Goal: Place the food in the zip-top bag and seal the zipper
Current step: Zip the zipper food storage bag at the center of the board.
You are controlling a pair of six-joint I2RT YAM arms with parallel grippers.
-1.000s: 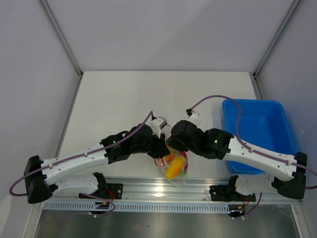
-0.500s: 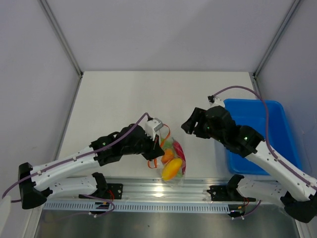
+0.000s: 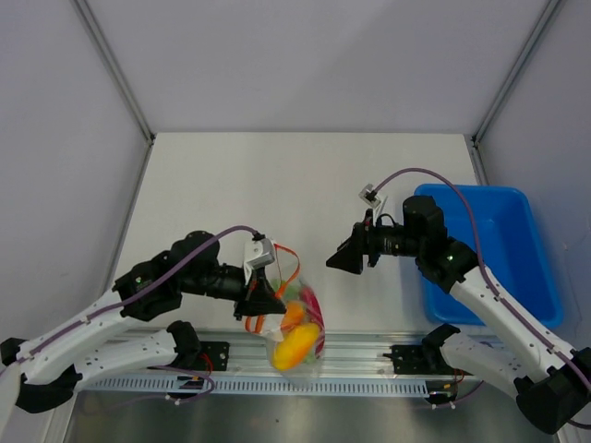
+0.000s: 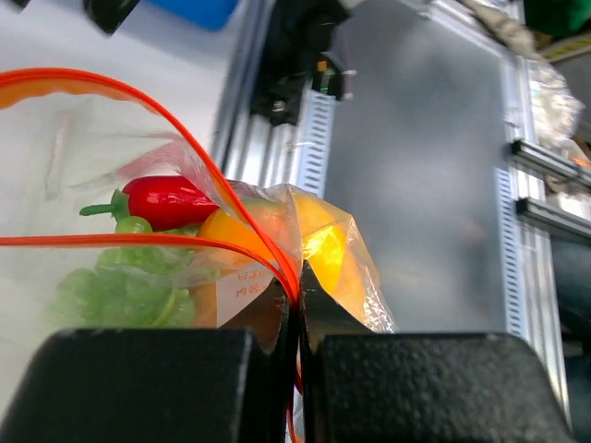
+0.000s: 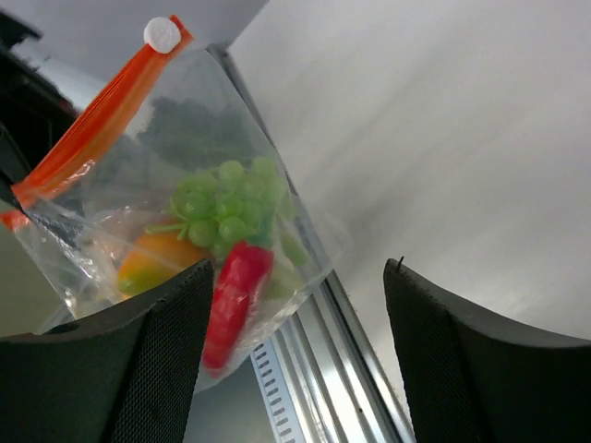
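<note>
Holding arm: at left, your left gripper point(image 3: 259, 300) is pinched tight partway along the zipper point(image 4: 242, 221).
Bag: the zip-top bag point(image 3: 295, 340) hangs from that pinch at the near edge of the table point(image 3: 231, 185), over the metal rail point(image 3: 388, 351).
Food: all in the bag, namely the red chili pepper point(image 4: 171, 200), the green bunch point(image 5: 222, 210) and the orange-yellow fruit point(image 3: 297, 347).
Zipper axis: the zipper runs through the pinch up and away, toward your right arm.
Free arm: your right gripper point(image 3: 342, 261) is spread wide and empty. It sits right of the bag, apart from it and facing it.
Left wrist view only: the two orange tracks part beyond the pinch, so the mouth is likely unsealed.
Right wrist view only: a white slider tab point(image 5: 162, 34) sits at the zipper's free end.
</note>
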